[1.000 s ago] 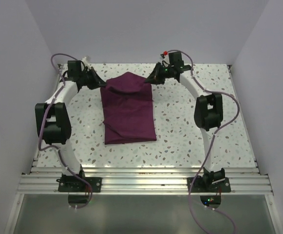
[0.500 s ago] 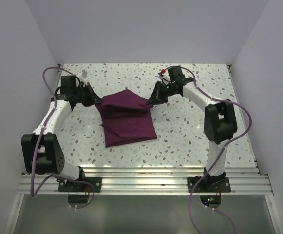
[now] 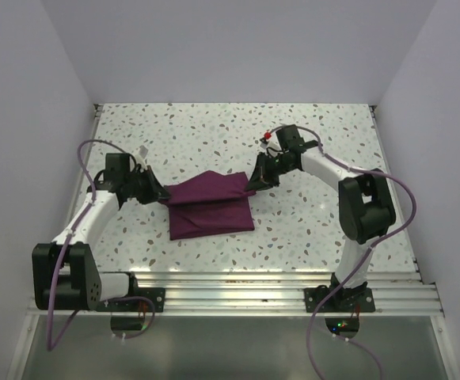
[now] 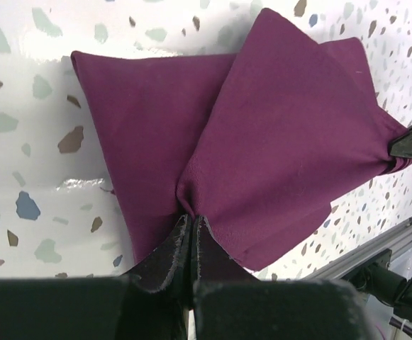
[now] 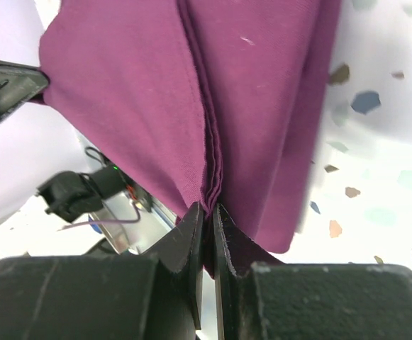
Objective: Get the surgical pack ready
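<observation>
At mid-frame, the left pincer and right pincer each pinch a corner of the purple cloth on the worktop.

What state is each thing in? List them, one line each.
surgical pack: folded over, near part lying on the table, far edge held up between both grippers.
left gripper: shut on the pack's left corner.
right gripper: shut on the pack's right corner.
</observation>
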